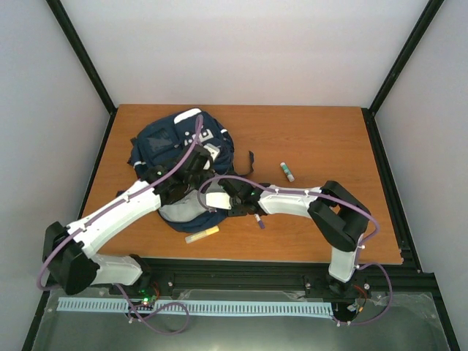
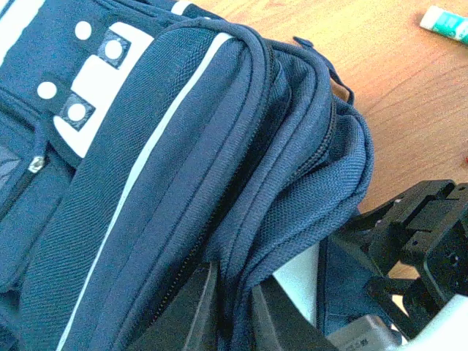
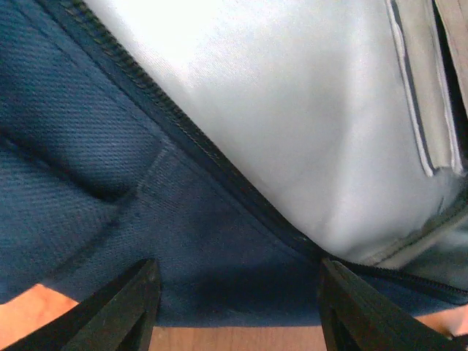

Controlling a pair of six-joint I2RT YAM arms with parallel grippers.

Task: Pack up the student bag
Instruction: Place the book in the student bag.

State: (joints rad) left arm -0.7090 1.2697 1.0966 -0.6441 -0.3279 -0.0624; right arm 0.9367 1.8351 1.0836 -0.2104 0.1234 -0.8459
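The navy student bag (image 1: 175, 146) lies on the wooden table (image 1: 329, 146), its pale grey lining (image 1: 186, 212) open toward the near edge. My left gripper (image 1: 191, 170) is shut on a fold of the bag's fabric by the zipper; in the left wrist view its fingers (image 2: 194, 311) pinch the navy flap (image 2: 292, 212). My right gripper (image 1: 223, 197) is open at the bag's opening; in the right wrist view its fingers (image 3: 121, 311) straddle the navy rim (image 3: 219, 278) below the grey lining (image 3: 292, 110).
A yellow tube (image 1: 201, 235) lies by the near edge below the bag. A purple-capped marker (image 1: 258, 219) lies under my right arm. A white-green glue stick (image 1: 286, 172) lies right of the bag, also in the left wrist view (image 2: 446, 22).
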